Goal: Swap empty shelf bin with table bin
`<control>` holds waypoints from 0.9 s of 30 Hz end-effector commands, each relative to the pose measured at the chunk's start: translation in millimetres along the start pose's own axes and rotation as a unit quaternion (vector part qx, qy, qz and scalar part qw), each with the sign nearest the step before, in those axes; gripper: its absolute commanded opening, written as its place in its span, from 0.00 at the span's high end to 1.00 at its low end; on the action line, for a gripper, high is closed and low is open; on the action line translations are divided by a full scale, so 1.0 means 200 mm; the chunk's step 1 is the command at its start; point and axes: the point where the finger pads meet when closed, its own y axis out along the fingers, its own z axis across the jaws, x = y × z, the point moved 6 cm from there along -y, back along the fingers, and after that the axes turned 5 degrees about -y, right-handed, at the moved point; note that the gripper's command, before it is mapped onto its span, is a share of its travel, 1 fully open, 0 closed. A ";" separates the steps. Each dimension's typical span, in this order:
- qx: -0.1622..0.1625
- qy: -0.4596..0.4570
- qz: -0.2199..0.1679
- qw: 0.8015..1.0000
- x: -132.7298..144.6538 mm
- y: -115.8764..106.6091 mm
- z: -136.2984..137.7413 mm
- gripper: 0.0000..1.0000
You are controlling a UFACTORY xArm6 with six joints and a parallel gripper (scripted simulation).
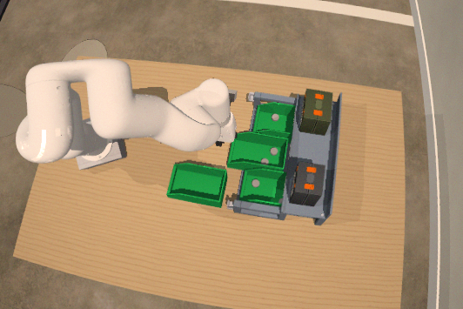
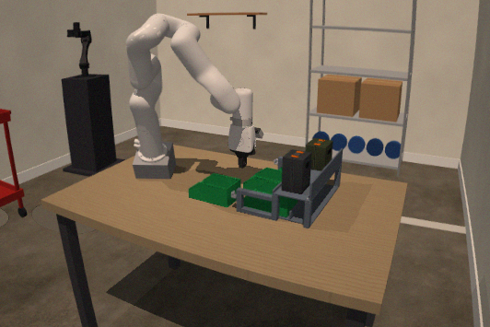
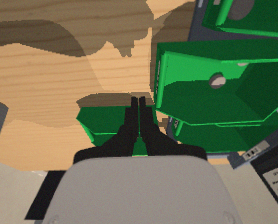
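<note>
Clock: read in the top view, twelve at its upper edge.
Gripper (image 1: 219, 144) (image 2: 242, 165) (image 3: 138, 105): closed to a narrow point, holding nothing, above the table.
Empty bin (image 1: 197, 184) (image 2: 215, 190) (image 3: 102, 120): on the table top, at seven o'clock from the gripper.
Bin with parts (image 1: 252, 151) (image 2: 263, 183) (image 3: 190, 100): at three o'clock from the gripper, in the shelf's (image 1: 313, 147) (image 2: 274, 206) middle place, its front jutting beyond its neighbours; whether level, I cannot tell.
Neighbouring bins: upper one (image 1: 285, 114) at one o'clock from it, lower one (image 1: 271, 188) at six.
</note>
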 end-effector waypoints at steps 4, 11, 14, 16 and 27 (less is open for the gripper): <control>0.002 0.000 0.000 1.000 0.00 0.12 0.01 1.00; 0.002 0.000 0.000 1.000 0.00 0.20 0.01 1.00; 0.002 0.000 0.000 1.000 0.00 0.25 0.01 1.00; 0.002 0.000 0.000 1.000 0.00 0.27 0.01 1.00; 0.002 0.000 0.000 1.000 0.00 0.36 0.01 1.00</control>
